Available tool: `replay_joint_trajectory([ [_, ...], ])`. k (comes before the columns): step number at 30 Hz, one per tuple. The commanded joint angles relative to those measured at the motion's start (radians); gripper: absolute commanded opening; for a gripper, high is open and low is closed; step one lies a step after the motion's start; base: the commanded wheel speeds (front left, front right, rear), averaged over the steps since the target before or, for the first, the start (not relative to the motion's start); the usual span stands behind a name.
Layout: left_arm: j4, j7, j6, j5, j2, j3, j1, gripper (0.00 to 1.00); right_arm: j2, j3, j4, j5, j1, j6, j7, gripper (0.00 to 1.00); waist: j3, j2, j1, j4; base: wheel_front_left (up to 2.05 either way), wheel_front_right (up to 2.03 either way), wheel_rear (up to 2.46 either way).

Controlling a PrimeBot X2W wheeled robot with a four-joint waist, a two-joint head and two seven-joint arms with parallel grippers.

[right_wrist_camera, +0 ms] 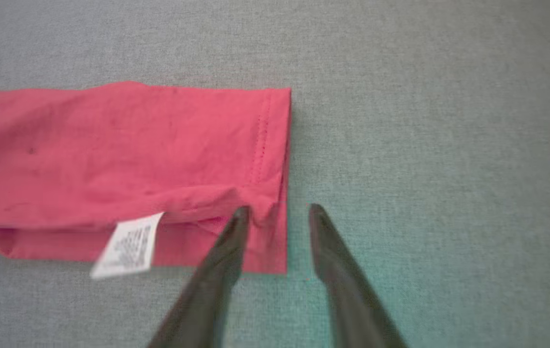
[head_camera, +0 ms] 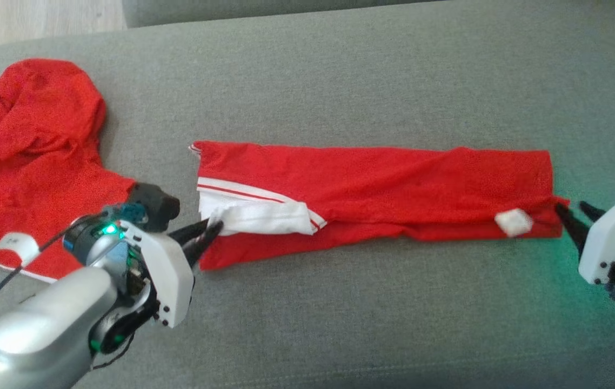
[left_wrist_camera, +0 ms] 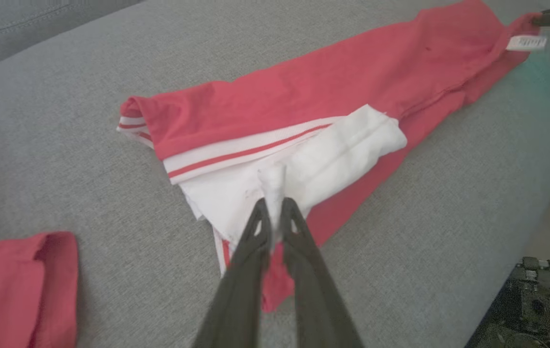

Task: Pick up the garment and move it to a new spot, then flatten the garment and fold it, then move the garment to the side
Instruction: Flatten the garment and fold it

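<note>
The garment's (head_camera: 383, 178) white end, centre-left, was clenched by the left gripper (left_wrist_camera: 273, 203), likely for flattening. The right gripper (right_wrist_camera: 279, 209) was held open, grasping nothing, at the right-hand hem.

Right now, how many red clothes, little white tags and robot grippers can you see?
Red garments: 2, the folded garment and the crumpled garment
White tags: 2, the folded garment's tag and the crumpled garment's tag
Grippers: 2, the left gripper and the right gripper
Total: 6
</note>
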Motion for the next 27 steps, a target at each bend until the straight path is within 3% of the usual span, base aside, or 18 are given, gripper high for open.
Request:
replay_joint_trajectory([
  [1,-0.009,-0.017,0.014,0.013,0.032,0.041,-0.024,1.00,-0.044,-0.011,-0.043,-0.012,0.003,-0.001,0.003,1.00,-0.010,-0.0001,0.0001,-0.003,0.00,0.00,0.00],
  [7,0.024,-0.105,0.078,-0.033,-0.010,0.104,0.007,1.00,-0.015,-0.110,-0.085,-0.044,0.009,-0.001,-0.019,1.00,-0.041,-0.0001,0.0001,-0.002,0.00,0.00,0.00],
  [14,0.038,-0.265,0.142,-0.123,-0.064,0.233,0.049,1.00,0.084,-0.192,-0.165,-0.091,0.016,-0.001,-0.119,1.00,-0.070,-0.0001,0.0001,0.005,0.00,0.00,0.00],
  [18,0.043,-0.343,0.177,-0.178,-0.107,0.352,0.096,1.00,0.155,-0.218,-0.203,-0.111,0.033,-0.001,-0.210,1.00,-0.084,-0.0001,0.0001,0.007,0.00,0.00,0.00],
  [22,0.029,-0.355,0.182,-0.184,-0.156,0.477,0.151,1.00,0.202,-0.232,-0.219,-0.120,0.053,-0.001,-0.278,1.00,-0.091,-0.0001,0.0001,0.012,0.00,0.00,0.00],
  [27,-0.013,-0.356,0.151,-0.065,-0.274,0.701,0.288,1.00,0.257,-0.249,-0.222,-0.133,0.080,-0.001,-0.368,1.00,-0.090,-0.0001,0.0001,0.020,0.00,0.00,0.00],
])
